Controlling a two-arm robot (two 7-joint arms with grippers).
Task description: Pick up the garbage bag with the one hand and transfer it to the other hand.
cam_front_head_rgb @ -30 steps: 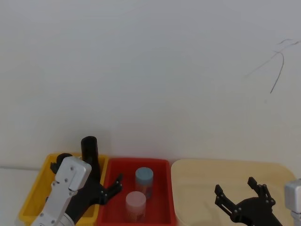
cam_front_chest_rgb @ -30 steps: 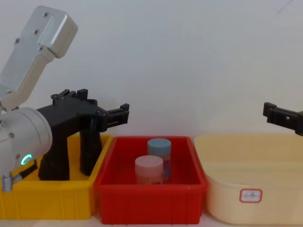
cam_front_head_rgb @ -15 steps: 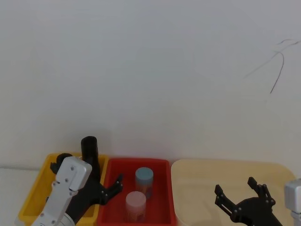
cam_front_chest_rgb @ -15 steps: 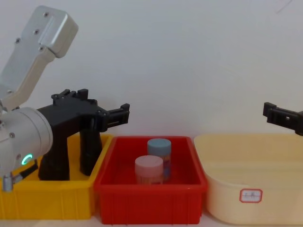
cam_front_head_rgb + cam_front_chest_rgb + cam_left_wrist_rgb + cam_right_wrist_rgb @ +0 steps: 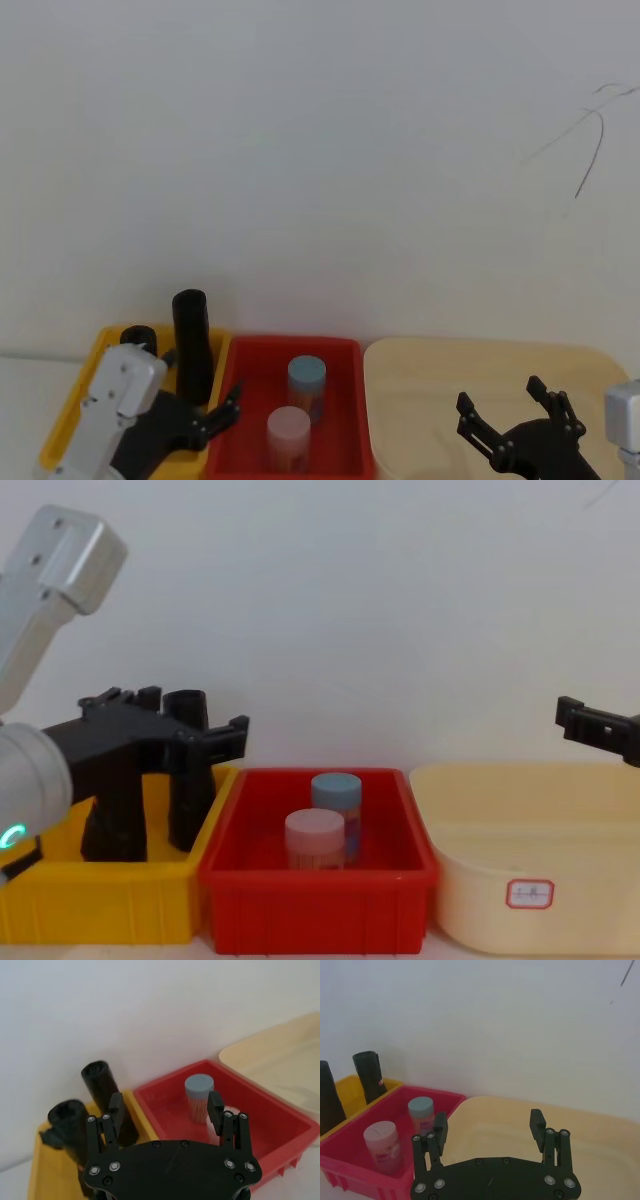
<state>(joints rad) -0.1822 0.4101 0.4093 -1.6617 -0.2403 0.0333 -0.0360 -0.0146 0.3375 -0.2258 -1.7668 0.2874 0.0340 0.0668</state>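
Garbage bag [image 5: 112,820] stands upright in the yellow bin [image 5: 100,900], long axis vertical; left gripper [image 5: 165,1105] hovers nearby, jaws open; right gripper [image 5: 488,1121] jaws open

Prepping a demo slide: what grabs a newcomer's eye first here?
The three bright bins in a row: yellow bin left, red bin centre, cream tub right. Two black rolls stand in the yellow one, the thick wrinkled garbage bag beside a slimmer roll, with the open left gripper hovering near them. The right gripper hangs open over the tub.
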